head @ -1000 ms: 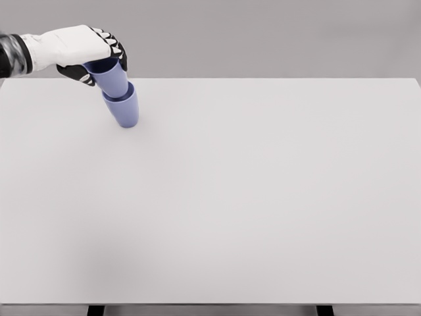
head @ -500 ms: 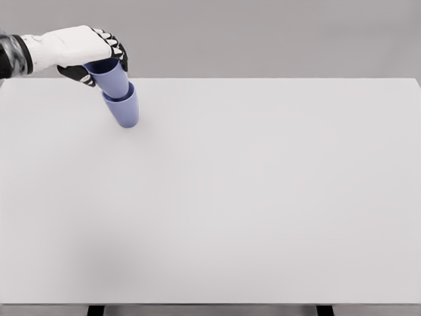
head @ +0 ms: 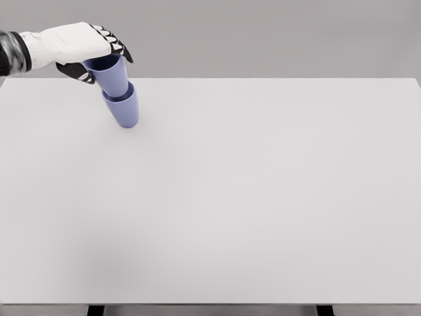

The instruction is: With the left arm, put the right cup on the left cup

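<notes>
Two blue cups stand nested at the far left of the white table (head: 250, 197). The lower cup (head: 124, 112) rests on the tabletop. The upper cup (head: 114, 79) sits inside it, and the stack leans to the upper left. My left hand (head: 102, 59) hovers over the upper cup's rim. Its fingers (head: 122, 49) are lifted and spread away from the cup's right side, while the thumb (head: 83, 74) stays close by the cup's left side. The right arm does not show.
The table's far edge runs just behind the cups. A plain grey wall (head: 276, 33) lies beyond it.
The left hand's fingers have lifted and spread off the upper cup's side. The two cups stay nested in the same spot.
</notes>
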You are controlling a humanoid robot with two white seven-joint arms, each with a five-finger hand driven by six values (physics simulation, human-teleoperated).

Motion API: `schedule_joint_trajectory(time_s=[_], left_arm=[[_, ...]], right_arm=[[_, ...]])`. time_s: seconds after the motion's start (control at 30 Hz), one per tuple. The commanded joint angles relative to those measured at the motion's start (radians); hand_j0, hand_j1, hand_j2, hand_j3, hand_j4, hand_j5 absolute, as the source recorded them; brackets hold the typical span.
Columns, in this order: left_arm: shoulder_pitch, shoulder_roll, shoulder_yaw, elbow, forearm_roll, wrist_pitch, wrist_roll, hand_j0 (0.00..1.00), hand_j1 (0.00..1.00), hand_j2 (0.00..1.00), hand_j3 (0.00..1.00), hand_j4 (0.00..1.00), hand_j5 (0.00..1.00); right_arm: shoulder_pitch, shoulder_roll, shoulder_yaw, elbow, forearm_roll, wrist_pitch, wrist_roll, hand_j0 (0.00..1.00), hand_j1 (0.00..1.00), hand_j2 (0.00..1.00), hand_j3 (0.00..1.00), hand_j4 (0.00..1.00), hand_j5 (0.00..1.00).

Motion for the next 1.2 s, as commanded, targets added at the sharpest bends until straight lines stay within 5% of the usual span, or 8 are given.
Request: schedule_joint_trajectory(time_s=[0.0,0.17,0.4,0.47,0.63,0.73,1.17], left_arm=[[0.0,0.001,0.001,0.0,0.004,0.003,0.001,0.94,0.94,0.94,0.94,0.94,0.94],[0.002,-0.004,0.001,-0.019,0.009,0.003,0.001,1.0,1.0,1.0,1.0,1.0,1.0],[0.008,0.045,0.054,-0.073,0.139,0.003,0.001,1.0,1.0,1.0,1.0,1.0,1.0],[0.023,0.146,0.055,-0.139,0.292,0.003,0.001,1.0,1.0,1.0,1.0,1.0,1.0],[0.198,0.346,0.055,-0.458,0.455,0.003,0.001,1.0,1.0,1.0,1.0,1.0,1.0],[0.285,0.413,0.054,-0.55,0.466,0.003,0.001,1.0,1.0,1.0,1.0,1.0,1.0],[0.327,0.508,0.067,-0.559,0.55,0.003,0.001,1.0,1.0,1.0,1.0,1.0,1.0]], right_arm=[[0.0,0.0,0.0,0.0,-0.001,0.0,0.0,1.0,1.0,1.0,1.0,1.0,1.0],[0.0,0.0,0.0,0.0,-0.001,0.0,0.0,1.0,1.0,1.0,1.0,1.0,1.0],[0.0,0.0,0.0,0.0,-0.001,0.0,0.0,1.0,1.0,1.0,1.0,1.0,1.0],[0.0,0.0,0.0,0.0,-0.001,0.0,0.0,1.0,1.0,1.0,1.0,1.0,1.0],[0.0,0.0,0.0,0.0,-0.001,0.0,0.0,1.0,1.0,1.0,1.0,1.0,1.0],[0.0,0.0,0.0,0.0,-0.001,0.0,0.0,1.0,1.0,1.0,1.0,1.0,1.0],[0.0,0.0,0.0,0.0,-0.001,0.0,0.0,1.0,1.0,1.0,1.0,1.0,1.0]])
